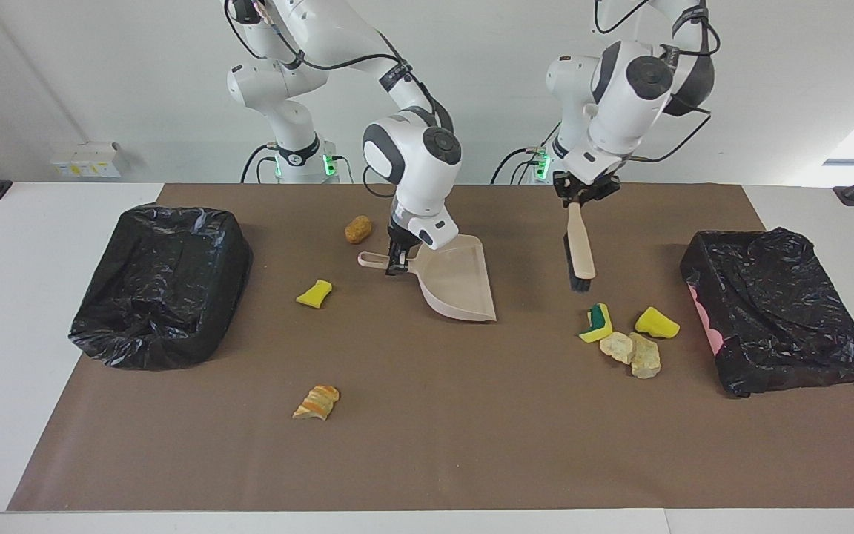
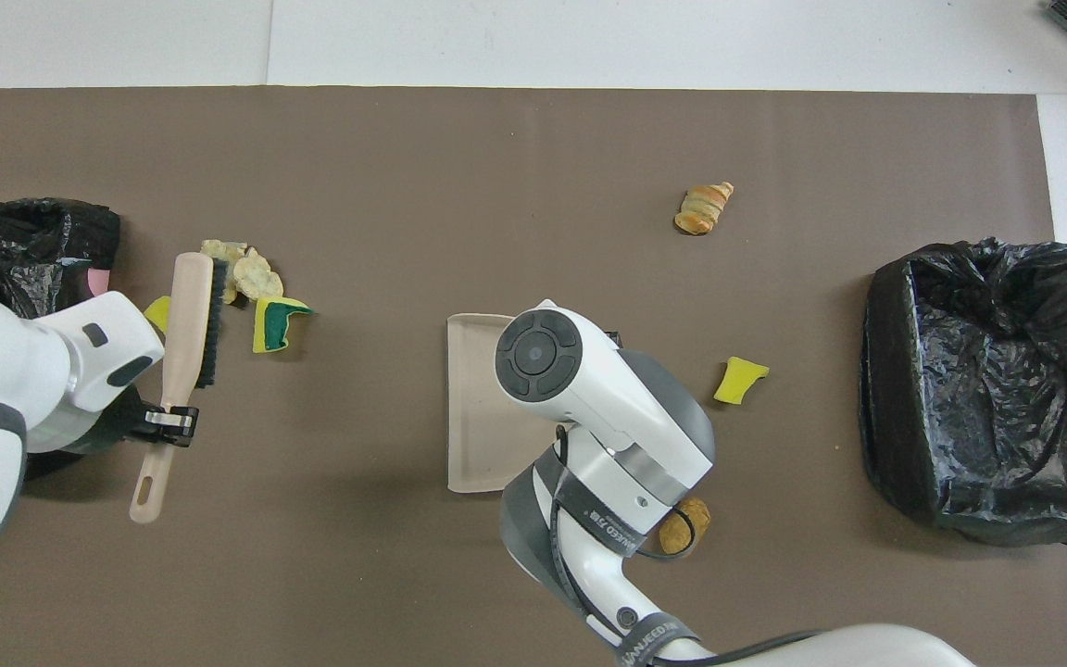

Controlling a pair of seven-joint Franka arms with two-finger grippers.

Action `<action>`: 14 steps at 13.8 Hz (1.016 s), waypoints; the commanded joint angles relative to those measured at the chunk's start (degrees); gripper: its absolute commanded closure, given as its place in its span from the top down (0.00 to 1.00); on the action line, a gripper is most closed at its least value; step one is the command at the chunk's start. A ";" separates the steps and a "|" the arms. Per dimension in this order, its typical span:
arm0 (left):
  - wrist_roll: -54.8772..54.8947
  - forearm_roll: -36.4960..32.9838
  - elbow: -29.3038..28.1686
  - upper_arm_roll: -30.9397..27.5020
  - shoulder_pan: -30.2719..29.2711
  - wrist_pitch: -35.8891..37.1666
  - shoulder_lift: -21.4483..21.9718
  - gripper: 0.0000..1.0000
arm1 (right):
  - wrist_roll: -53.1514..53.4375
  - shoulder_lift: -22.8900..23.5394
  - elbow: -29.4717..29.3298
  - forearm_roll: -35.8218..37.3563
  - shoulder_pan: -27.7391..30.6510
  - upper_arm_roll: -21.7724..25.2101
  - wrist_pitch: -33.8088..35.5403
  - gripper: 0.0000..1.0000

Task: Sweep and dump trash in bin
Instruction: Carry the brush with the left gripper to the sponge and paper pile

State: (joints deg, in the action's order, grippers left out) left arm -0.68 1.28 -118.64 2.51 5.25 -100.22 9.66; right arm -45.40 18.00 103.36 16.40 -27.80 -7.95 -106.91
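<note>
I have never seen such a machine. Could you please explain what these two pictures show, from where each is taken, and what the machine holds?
These are two white robot arms at a table covered with brown paper. One picture looks from across the table at the robots; the other looks down from above them.

The right hand is shut on the handle of a beige plastic dustpan. The left hand is shut on a beige brush with black bristles, raised over a cluster of two small sponge chunks and two crisp-like pieces.

Three more pieces lie apart: a yellow one, a brown one and an orange-striped one. A bin lined with a black bag stands at each end.
</note>
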 commanded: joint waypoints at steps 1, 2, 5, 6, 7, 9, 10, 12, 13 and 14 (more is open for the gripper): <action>2.69 -2.24 8.15 0.83 -5.66 1.87 -7.09 0.00 | 0.58 0.72 -0.62 -1.20 0.64 -0.67 1.62 0.00; 5.40 -4.25 9.29 0.83 -6.64 1.26 -8.93 0.00 | 0.58 0.64 -0.53 -1.20 0.64 -0.67 1.53 0.00; 7.89 -12.77 11.67 0.83 -7.88 1.16 -15.43 0.00 | 1.36 0.81 -0.09 -1.20 0.29 -0.67 0.91 0.00; 7.89 -13.93 11.77 0.83 -7.97 0.73 -16.94 0.00 | 1.37 0.81 -0.09 -1.11 0.29 -0.67 1.00 0.00; 7.89 -13.85 11.68 0.83 -8.06 -0.14 -17.47 0.00 | 1.45 0.81 0.00 -1.11 0.29 -0.67 1.00 0.00; 7.45 -13.76 11.07 0.83 -8.15 -1.73 -18.70 0.00 | 1.45 0.81 0.00 -1.20 0.29 -0.67 1.00 0.00; 7.36 -13.67 10.80 0.74 -8.41 -3.04 -19.41 0.00 | 1.45 0.81 0.00 -1.11 0.29 -0.67 0.91 0.00; 7.27 -13.67 8.88 0.74 -9.46 -7.16 -19.59 0.00 | 1.54 0.81 0.09 -1.20 0.29 -0.67 0.65 0.00; 7.19 -13.59 8.08 0.83 -9.55 -9.10 -19.76 0.00 | 1.46 0.81 0.09 -1.20 0.29 -0.67 0.65 0.00; 6.93 -13.59 7.81 0.83 -9.29 -9.73 -20.20 0.00 | 1.54 0.81 0.09 -1.20 0.29 -0.67 0.65 0.00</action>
State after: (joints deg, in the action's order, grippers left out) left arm 6.67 -11.32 -109.51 2.72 -3.30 -107.32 -10.47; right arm -45.15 18.66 103.46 16.10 -27.98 -7.95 -106.39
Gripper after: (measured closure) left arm 0.740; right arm 0.678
